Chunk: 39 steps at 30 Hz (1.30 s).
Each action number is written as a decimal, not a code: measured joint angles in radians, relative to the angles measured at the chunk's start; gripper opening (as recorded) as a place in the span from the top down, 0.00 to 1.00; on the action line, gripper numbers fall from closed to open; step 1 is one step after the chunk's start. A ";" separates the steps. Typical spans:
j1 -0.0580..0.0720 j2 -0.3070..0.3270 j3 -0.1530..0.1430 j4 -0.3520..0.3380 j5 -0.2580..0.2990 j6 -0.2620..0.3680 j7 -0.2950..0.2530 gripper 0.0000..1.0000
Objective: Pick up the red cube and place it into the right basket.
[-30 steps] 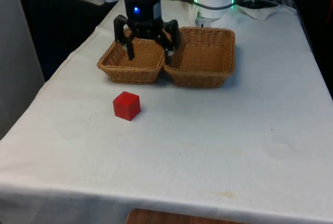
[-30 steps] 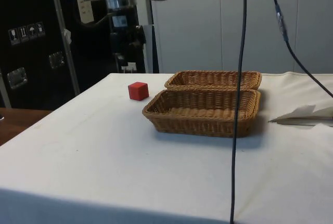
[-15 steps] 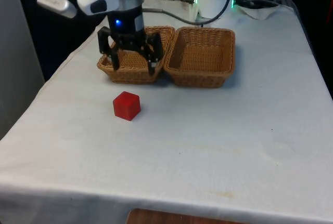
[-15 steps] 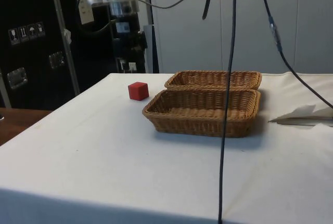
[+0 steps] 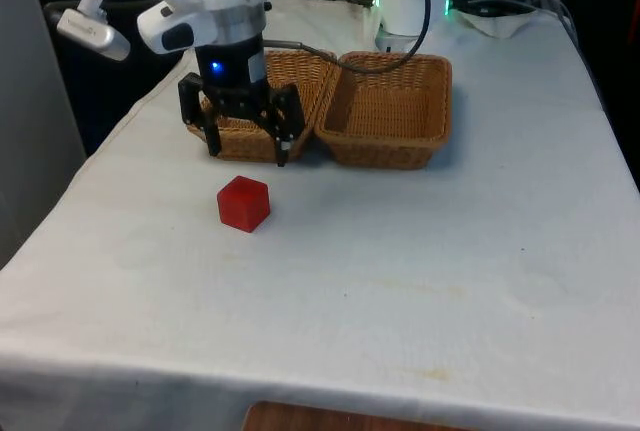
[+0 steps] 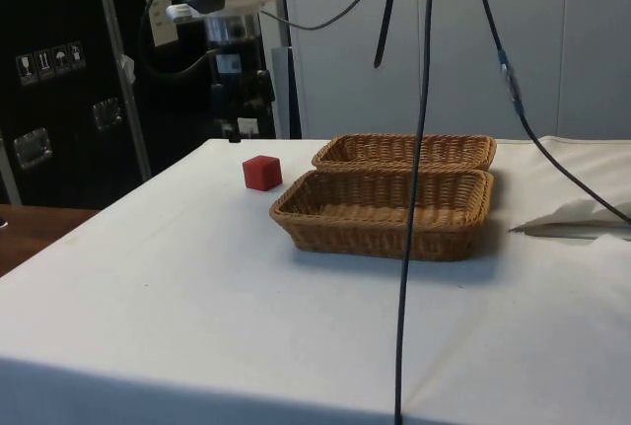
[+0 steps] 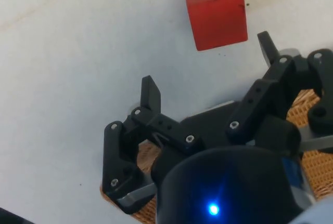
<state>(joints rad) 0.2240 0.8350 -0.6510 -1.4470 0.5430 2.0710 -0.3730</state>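
The arm has swung out from above the baskets toward the front view's left and come lower, so its jaws now hang over the near edge of the left basket (image 5: 255,111), close to the cube. The white-clothed tabletop (image 5: 420,251) carries two wicker baskets side by side, touching; the right basket (image 5: 392,111) holds nothing. The gripper (image 5: 243,151) has its jaws spread wide, gripping nothing. The red cube (image 5: 244,203) sits on the cloth just in front of the left basket, apart from the fingertips (image 7: 151,91).
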 measured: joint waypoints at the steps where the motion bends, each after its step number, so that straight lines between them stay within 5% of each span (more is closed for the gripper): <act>1: 0.000 0.002 0.000 0.000 0.001 0.000 0.000 0.00; 39: 0.000 0.116 0.000 0.022 0.067 0.012 0.017 0.00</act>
<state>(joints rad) 0.2240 0.9510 -0.6510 -1.4250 0.6100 2.0830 -0.3560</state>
